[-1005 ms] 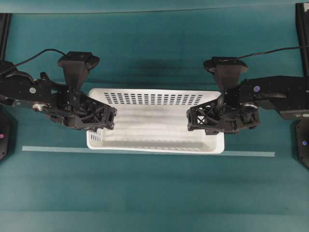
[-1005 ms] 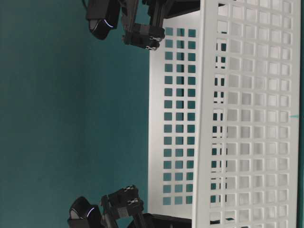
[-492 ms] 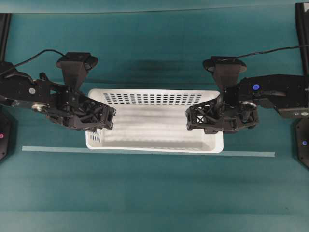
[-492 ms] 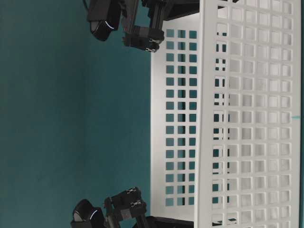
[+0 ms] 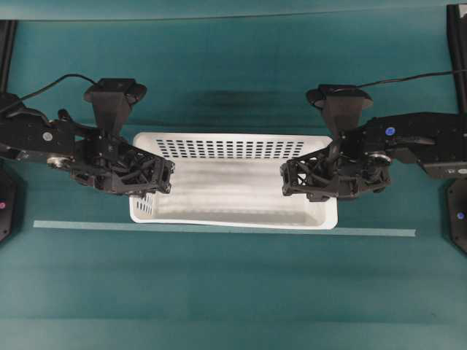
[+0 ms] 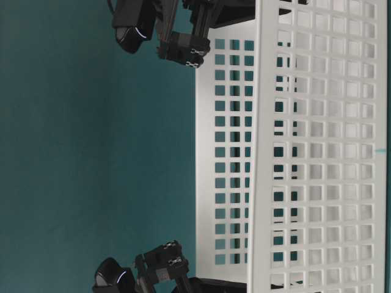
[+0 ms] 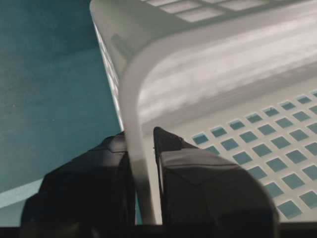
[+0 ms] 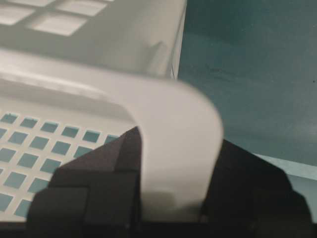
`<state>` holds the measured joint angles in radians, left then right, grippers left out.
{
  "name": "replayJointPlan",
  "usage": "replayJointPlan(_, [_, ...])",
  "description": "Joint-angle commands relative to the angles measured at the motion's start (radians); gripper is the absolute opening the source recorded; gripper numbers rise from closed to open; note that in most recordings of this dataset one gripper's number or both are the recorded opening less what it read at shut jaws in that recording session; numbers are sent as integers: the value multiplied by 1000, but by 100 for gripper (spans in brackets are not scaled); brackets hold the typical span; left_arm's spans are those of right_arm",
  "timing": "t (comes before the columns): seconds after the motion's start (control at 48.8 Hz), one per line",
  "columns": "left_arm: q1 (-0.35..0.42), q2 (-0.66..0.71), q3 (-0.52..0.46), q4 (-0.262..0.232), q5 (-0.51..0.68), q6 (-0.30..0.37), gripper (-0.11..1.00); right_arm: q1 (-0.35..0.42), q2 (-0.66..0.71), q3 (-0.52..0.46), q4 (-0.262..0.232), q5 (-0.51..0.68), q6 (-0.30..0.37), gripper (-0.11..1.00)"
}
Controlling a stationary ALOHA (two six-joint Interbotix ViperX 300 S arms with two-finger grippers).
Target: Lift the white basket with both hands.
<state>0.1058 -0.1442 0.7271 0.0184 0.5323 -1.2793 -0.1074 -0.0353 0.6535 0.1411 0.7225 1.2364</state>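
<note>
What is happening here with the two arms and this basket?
Two robot arms hold a white basket over a teal table. The left gripper is shut on the rim of one short end, and the right gripper is shut on the rim of the other. Each wrist view shows the rim pinched between the black fingers. Whether the basket has left the table yet, these pictures do not settle.

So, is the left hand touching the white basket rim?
Touching. Left wrist view: the left hand has both fingers pressed against the white basket rim.
</note>
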Motion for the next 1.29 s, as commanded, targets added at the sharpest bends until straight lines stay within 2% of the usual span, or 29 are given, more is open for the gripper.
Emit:
replayJointPlan(0.0, [3, 14, -5, 9, -15, 8, 9, 8, 31, 8, 3, -18, -66, 21])
replayJointPlan(0.062, [3, 14, -5, 9, -23, 8, 16, 3, 29, 11, 3, -20, -67, 21])
replayJointPlan(0.144, [3, 14, -2, 11, -32, 8, 31, -6, 28, 14, 3, -23, -69, 29])
replayJointPlan(0.226, [3, 15, 6, 11, -38, 12, 51, -21, 26, 15, 0, -26, -69, 47])
replayJointPlan(0.308, [3, 17, 14, 11, -40, 15, 75, -35, 25, 15, -9, -28, -71, 70])
replayJointPlan(0.39, [3, 18, 20, 11, -40, 17, 90, -41, 25, 15, -25, -34, -72, 90])
replayJointPlan(0.472, [3, 17, 21, 11, -40, 17, 90, -44, 25, 15, -41, -51, -71, 98])
replayJointPlan(0.862, [3, 6, 17, 11, -37, 15, 89, -57, -17, 0, -44, -74, -64, 97])
replayJointPlan(1.272, [0, -153, 52, 11, -32, 23, 89, -78, -192, -5, -49, 3, -61, 97])
